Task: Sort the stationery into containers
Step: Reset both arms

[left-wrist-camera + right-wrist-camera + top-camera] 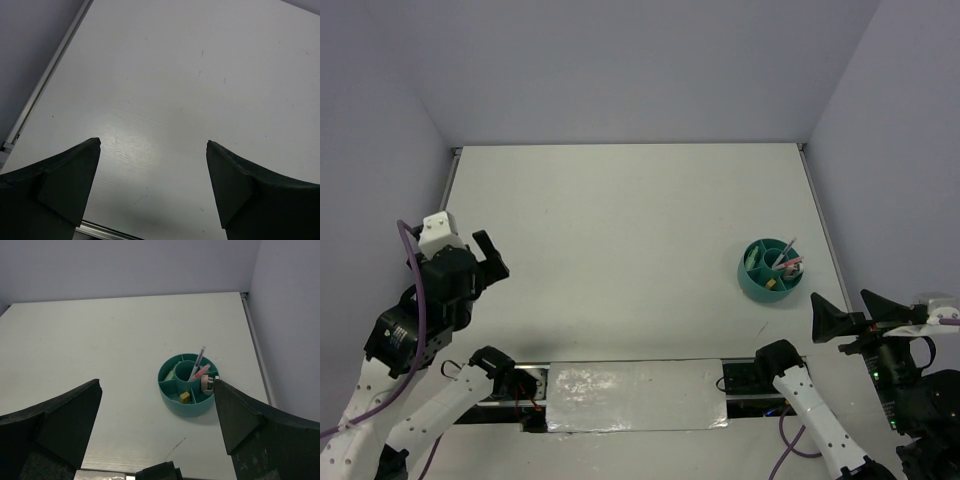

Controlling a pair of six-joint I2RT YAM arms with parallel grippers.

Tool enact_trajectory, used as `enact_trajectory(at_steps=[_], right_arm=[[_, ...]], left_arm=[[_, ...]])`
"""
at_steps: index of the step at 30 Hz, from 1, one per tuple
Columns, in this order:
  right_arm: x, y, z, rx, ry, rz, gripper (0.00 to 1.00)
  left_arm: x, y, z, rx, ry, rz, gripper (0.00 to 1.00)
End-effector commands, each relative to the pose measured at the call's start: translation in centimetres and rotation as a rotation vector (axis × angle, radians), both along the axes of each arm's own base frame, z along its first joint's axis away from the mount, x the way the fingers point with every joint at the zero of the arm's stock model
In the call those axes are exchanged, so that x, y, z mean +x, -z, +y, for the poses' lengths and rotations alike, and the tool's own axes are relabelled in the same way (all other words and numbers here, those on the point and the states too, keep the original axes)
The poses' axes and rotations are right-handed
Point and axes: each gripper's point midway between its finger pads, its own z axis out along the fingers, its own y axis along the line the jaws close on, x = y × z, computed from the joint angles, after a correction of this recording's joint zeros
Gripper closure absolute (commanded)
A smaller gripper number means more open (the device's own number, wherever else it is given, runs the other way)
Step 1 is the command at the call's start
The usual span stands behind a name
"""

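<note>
Showing teal cup [186,409] sitting near counter's [620,220] right edge, holding pens [198,361] and small pieces; lying ahead of right fingers [60,420], spreading wide and empty; well apart from left fingers [60,185], likewise spreading, near left edge.

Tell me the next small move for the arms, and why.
Probably just park and stop: the pens, tape ring and yellow block sit in the teal cup, the left hand and right hand are open and empty, and no loose stationery shows on the table.

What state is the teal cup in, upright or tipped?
Upright. The teal cup stands on its base, rim up, with pens poking out above it.
</note>
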Motion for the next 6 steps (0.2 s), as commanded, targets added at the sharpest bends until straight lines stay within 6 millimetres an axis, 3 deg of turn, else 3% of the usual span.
enact_trajectory(at_steps=[1,6], right_arm=[[0.73,-0.80,-0.01,-0.008,0.007,-0.016,0.00],[1.15,-0.68,0.29,-0.003,0.001,-0.010,0.00]], left_arm=[[0.23,-0.52,-0.29,-0.002,0.026,-0.027,0.01],[-0.04,-0.83,-0.23,-0.008,0.034,-0.044,0.01]])
